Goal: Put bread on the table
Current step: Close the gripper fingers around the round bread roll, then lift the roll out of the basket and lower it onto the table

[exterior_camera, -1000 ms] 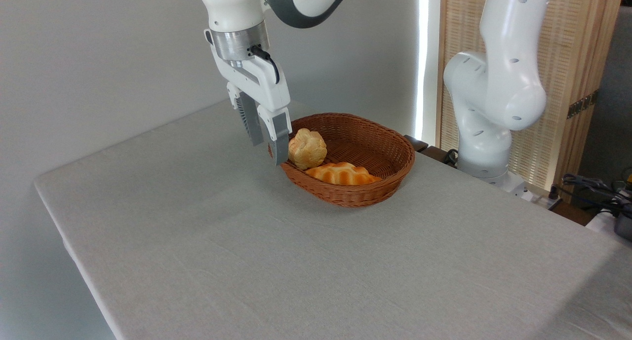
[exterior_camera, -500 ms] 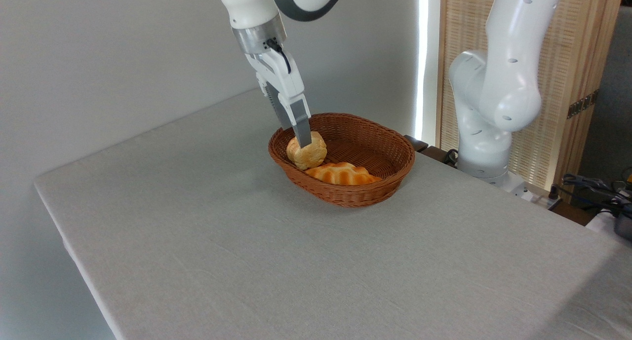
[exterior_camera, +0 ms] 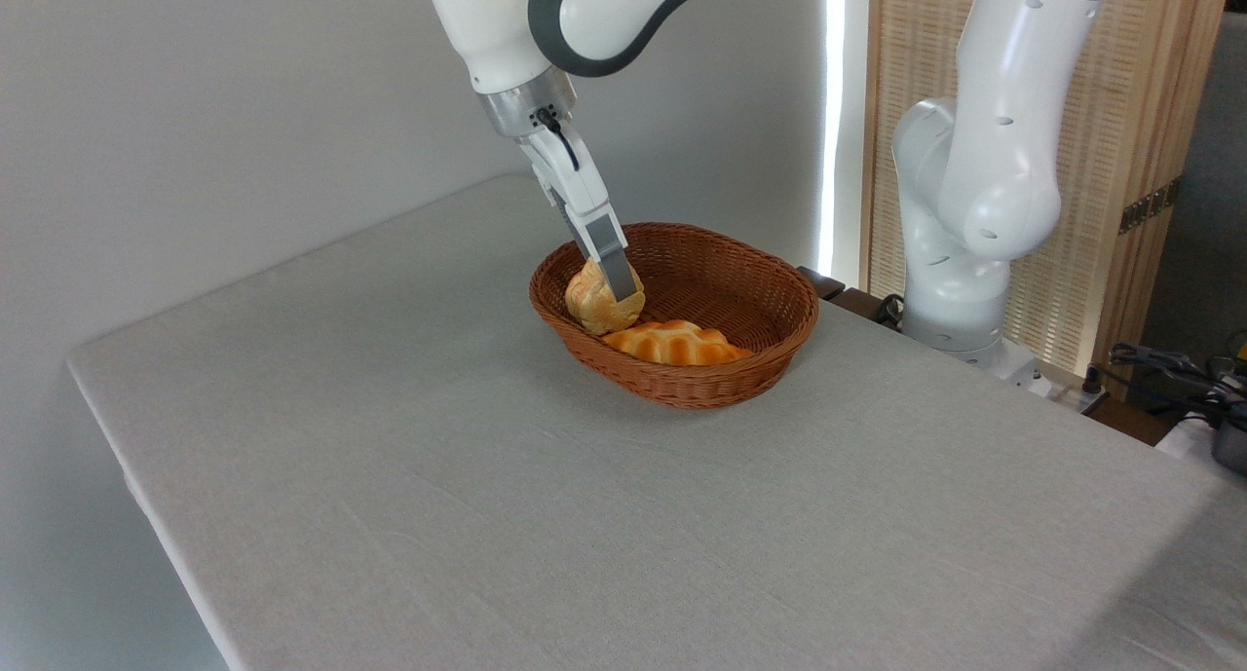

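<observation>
The bread [exterior_camera: 588, 307], a pale lumpy bun, sits in the left end of a brown wicker basket [exterior_camera: 703, 383] on the grey table [exterior_camera: 468, 486]. My gripper [exterior_camera: 620, 287] reaches down at a slant into the basket and is at the bun. One grey finger [exterior_camera: 612, 262] lies across the bun's front side; the other finger is hidden behind it. The jaws look open, astride the bun, which still rests in the basket.
An orange ridged pastry [exterior_camera: 676, 343] lies in the basket just right of the bun. The arm's white base [exterior_camera: 960, 213] stands behind the table's far right edge, in front of a wooden screen. Cables lie at the far right.
The gripper swung from outside the basket's left rim over the rim and down onto the bun, tilting more. The bun has stayed in place.
</observation>
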You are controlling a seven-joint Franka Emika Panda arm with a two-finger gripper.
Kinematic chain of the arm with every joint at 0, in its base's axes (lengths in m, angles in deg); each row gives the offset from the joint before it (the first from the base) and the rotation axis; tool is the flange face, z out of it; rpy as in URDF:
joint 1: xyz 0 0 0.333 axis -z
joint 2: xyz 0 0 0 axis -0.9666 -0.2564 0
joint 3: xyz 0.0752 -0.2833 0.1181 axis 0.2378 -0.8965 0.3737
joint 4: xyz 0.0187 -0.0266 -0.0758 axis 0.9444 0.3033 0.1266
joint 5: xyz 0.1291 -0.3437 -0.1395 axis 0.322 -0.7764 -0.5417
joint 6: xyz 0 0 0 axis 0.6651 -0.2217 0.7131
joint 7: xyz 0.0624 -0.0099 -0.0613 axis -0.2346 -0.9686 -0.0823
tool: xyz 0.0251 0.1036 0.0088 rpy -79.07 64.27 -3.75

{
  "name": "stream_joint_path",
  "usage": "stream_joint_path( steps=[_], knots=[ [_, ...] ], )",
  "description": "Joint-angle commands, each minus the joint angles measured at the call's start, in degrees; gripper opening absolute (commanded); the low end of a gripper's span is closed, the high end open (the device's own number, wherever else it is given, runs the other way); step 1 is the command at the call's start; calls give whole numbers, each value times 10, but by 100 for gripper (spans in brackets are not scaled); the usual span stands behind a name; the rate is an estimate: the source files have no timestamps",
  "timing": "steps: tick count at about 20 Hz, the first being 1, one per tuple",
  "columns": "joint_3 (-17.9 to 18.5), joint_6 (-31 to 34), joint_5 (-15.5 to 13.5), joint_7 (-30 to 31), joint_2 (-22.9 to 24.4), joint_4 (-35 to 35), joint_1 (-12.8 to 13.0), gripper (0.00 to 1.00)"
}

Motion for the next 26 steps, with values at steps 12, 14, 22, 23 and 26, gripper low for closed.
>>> stream_joint_path(
  steps=[12, 14, 22, 23, 26],
  knots=[
    [8, -17, 6, -20, -23, 0, 3, 11],
    [9, -17, 6, -20, -24, 0, 3, 6],
    [8, -17, 6, -23, -23, -1, 2, 7],
    [9, -17, 6, -23, -23, -1, 2, 7],
    [9, -14, 6, -22, -22, -5, 2, 7]
  ],
)
